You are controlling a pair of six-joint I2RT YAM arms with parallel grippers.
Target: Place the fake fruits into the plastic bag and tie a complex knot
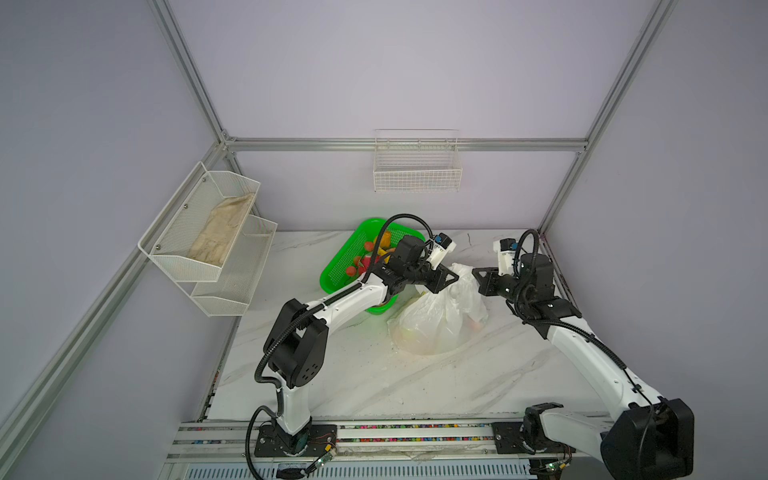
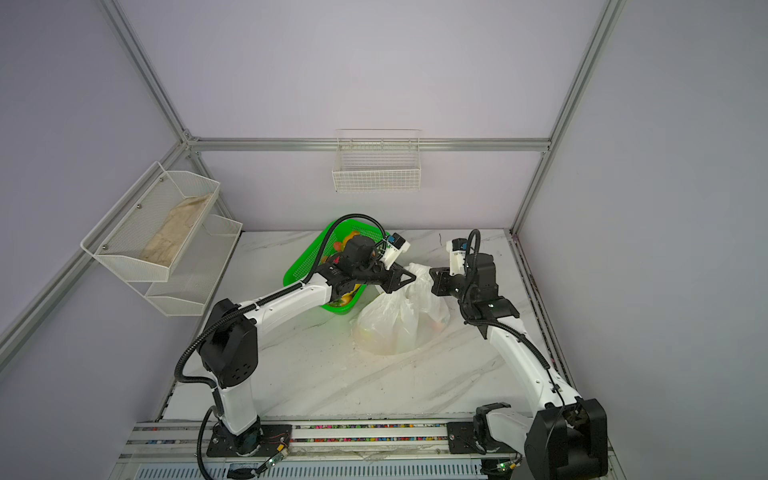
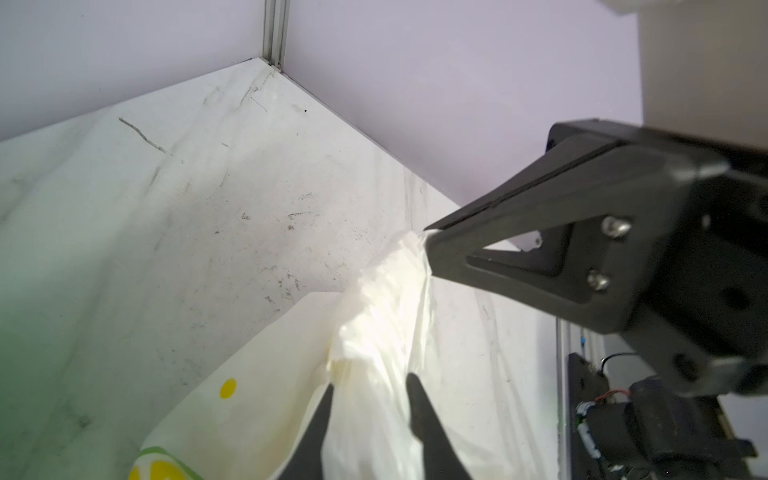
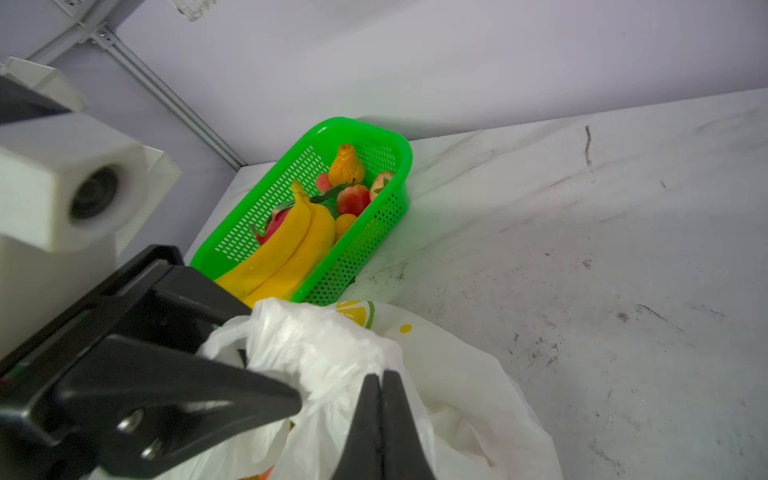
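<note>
- The plastic bag [image 1: 440,320] is seen slumped on the table [image 1: 374,374], between the two grippers and just beside the green basket [image 1: 332,270]; faint fruit colours are made out through its film
- A bunched handle [image 3: 386,291] is enclosed by the closed-in fingers of the left gripper [image 3: 370,386], and a thin edge of film is pinched in the shut right gripper [image 3: 428,235]
- The film could be torn, or slipped from the right tip, if the two are pulled apart too hard
- The bag could be tipped and its contents spilled if it is dragged sideways
- Nothing tied is seen yet; a loose twist could be undone once released
- Several fake fruits [image 4: 291,245] are left in the basket and could be shut out if the bag is tied now
</note>
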